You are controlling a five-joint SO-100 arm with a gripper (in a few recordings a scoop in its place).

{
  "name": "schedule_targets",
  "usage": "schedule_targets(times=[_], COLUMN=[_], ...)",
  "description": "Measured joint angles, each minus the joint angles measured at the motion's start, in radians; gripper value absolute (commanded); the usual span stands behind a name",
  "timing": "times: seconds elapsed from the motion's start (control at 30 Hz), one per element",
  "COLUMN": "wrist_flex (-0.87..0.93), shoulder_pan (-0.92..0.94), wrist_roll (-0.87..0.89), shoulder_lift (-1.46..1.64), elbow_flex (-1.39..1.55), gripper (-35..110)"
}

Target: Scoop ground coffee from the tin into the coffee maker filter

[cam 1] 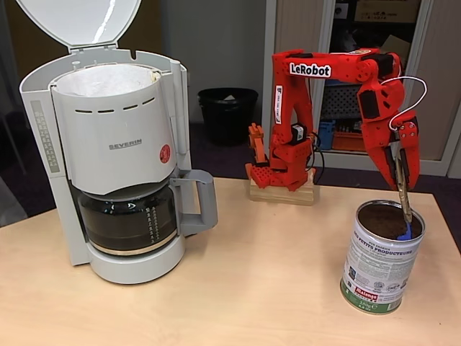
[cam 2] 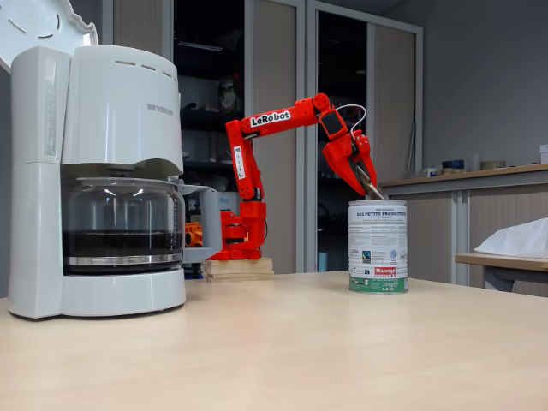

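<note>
Well to the left of the gripper point(cam 1: 400, 171), the coffee machine point(cam 1: 115, 151) is stood with its lid point(cam 1: 79, 20) swung up, so the basket is left open from above; a drop into it would otherwise be blocked. The white paper filter point(cam 1: 108, 81) is seen lining the basket in a fixed view, and no grounds can be made out in it, so the task is judged to be at an early pass. Below the basket the glass jug point(cam 1: 130, 220) is parked on its plate; its contents cannot be told for certain, though a dark band is seen low in the glass in a fixed view point(cam 2: 122, 242).

The red arm point(cam 1: 324, 68) is reared up from its wooden block point(cam 1: 282, 193) and bent over to the right, so that the gripper is hung almost straight down over the tin point(cam 1: 382, 256). The gripper is clenched on the handle of a scoop point(cam 1: 403, 205), which is held steeply so that its blue bowl is dipped inside the rim. A steep hold suits digging but not carrying; levelling is judged to be needed before the lift.

Directly beneath the gripper the tin is stood upright and uncovered, well apart from the machine. Dark brown ground coffee point(cam 1: 385, 220) is seen inside it, filled close to the rim, with the scoop's bowl resting at its right edge. In the other fixed view the tin point(cam 2: 378, 247) is seen side-on, with the gripper point(cam 2: 366, 180) just above its rim.
</note>
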Motion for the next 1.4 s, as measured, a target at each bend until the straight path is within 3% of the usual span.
schedule_targets(times=[0.27, 0.53, 0.9, 1.4], wrist_flex=[-0.101, -0.227, -0.265, -0.348], shoulder_pan=[-0.018, -0.015, 0.0, 0.0], wrist_roll=[0.311, 0.491, 0.514, 0.517], shoulder_lift=[0.146, 0.356, 0.709, 0.859], elbow_flex=[0.135, 0.399, 0.672, 0.735], gripper=[0, 0, 0, 0])
